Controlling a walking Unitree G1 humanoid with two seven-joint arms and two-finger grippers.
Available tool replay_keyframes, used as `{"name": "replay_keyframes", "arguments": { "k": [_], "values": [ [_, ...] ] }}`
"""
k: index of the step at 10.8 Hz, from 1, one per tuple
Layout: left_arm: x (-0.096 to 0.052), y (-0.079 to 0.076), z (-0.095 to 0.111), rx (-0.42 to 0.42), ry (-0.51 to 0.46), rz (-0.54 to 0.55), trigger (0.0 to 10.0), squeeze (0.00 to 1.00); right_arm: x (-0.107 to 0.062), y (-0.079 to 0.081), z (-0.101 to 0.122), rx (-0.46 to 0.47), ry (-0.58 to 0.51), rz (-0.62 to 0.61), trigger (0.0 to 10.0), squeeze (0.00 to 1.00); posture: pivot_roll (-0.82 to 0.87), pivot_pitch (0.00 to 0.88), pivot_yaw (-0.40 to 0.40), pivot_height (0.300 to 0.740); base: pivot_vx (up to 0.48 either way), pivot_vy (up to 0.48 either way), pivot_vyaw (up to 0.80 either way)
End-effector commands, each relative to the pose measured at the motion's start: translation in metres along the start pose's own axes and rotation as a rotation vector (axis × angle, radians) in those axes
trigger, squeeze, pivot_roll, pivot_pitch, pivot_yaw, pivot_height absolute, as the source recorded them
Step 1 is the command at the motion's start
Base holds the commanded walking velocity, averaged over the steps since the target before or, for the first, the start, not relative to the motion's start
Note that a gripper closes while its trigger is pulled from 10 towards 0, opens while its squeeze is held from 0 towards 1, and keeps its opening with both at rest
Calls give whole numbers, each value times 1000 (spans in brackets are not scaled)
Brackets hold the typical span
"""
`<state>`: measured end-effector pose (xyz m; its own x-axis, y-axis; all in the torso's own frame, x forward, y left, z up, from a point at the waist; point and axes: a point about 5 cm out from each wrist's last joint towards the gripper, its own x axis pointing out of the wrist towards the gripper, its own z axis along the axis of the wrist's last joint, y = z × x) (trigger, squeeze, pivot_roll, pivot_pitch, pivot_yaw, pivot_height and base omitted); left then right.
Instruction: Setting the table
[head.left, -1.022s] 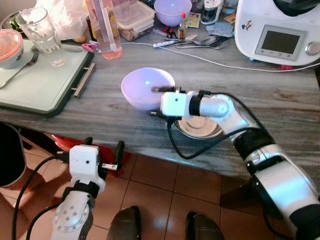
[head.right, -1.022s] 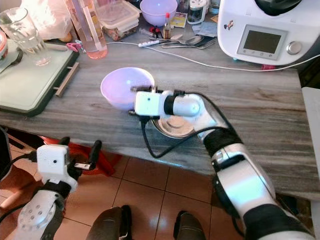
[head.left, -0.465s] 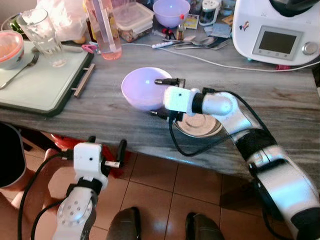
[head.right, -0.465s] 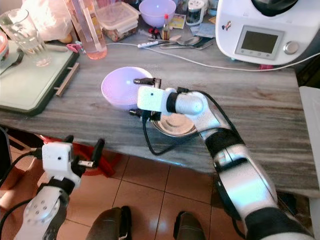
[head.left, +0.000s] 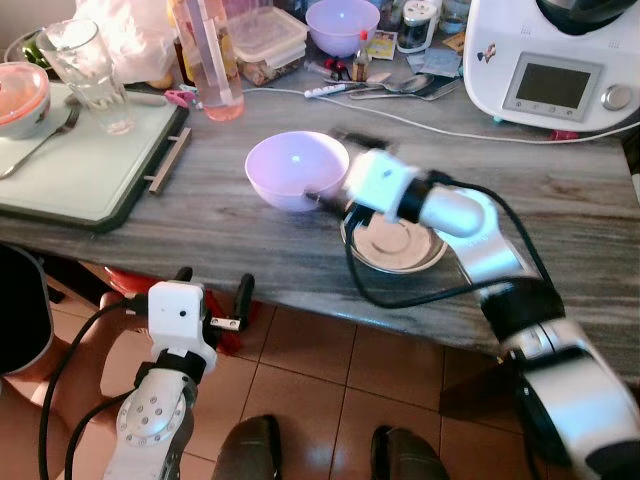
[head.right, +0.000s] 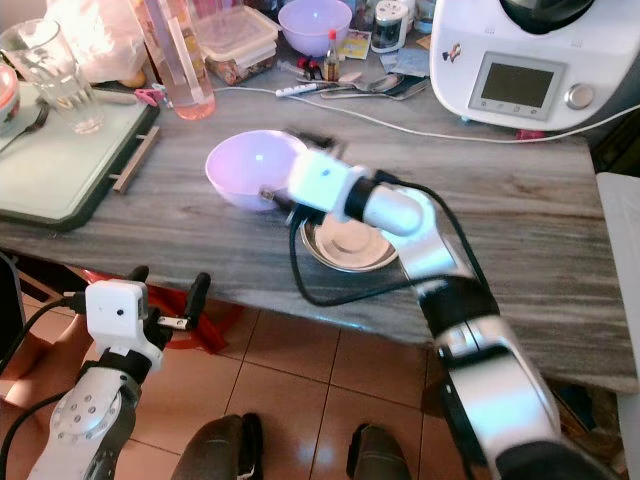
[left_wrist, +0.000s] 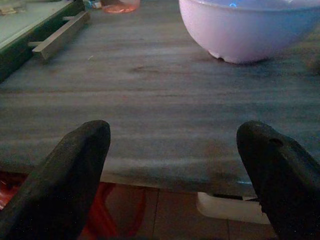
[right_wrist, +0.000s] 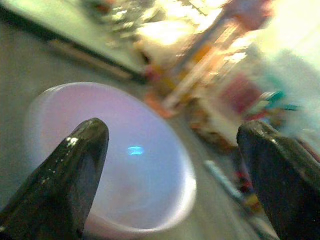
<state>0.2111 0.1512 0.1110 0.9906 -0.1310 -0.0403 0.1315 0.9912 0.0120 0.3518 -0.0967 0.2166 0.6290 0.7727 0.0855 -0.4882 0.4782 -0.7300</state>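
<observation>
A pale purple bowl (head.left: 292, 168) stands upright on the grey wooden counter (head.left: 560, 210), near its front edge. My right gripper (head.left: 334, 170) is at the bowl's right rim, open, with one black finger above the rim and one beside the bowl's wall. In the right wrist view, which is blurred, the bowl (right_wrist: 120, 165) lies between the spread fingers (right_wrist: 75, 175). A shallow metal dish (head.left: 395, 243) sits under my right forearm. My left gripper (head.left: 212, 300) hangs open just in front of the counter edge, and the bowl (left_wrist: 250, 30) shows beyond its fingertips (left_wrist: 75, 170).
A green-rimmed tray (head.left: 90, 170) at the left holds a glass (head.left: 88, 62), a fork and a small bowl. A pink bottle (head.left: 210, 55), food boxes, a second purple bowl (head.left: 342, 22) and spoons line the back. A white kitchen machine (head.left: 555, 60) and its cable stand at the back right.
My right gripper has swung up and a little to the right along the bowl's rim, uncovering more of the metal dish. The left arm has stayed still.
</observation>
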Motion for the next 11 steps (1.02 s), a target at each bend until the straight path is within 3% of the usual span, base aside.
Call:
{"name": "replay_keyframes", "arguments": {
  "k": [1,3,5,7,11],
  "values": [
    [-1,2,-4,5,18,-7,10000,0,-6,-3,4,6,-12,-81,10000,0,137,144,50,740,0,0,0],
    [0,2,-5,6,17,-10,10000,0,-22,4,-3,50,41,-171,10000,0,126,134,49,740,0,0,0],
    [1,2,-6,7,15,-19,10000,0,-40,6,-19,132,181,-343,10000,0,119,126,51,740,0,0,0],
    [3,2,-4,9,11,-26,10000,0,-45,23,-26,220,268,-344,10000,0,117,122,58,740,0,0,0],
    [3,1,-4,5,7,-27,10000,0,-46,38,-36,364,433,-283,10000,0,124,125,48,740,0,0,0]
  ]
}}
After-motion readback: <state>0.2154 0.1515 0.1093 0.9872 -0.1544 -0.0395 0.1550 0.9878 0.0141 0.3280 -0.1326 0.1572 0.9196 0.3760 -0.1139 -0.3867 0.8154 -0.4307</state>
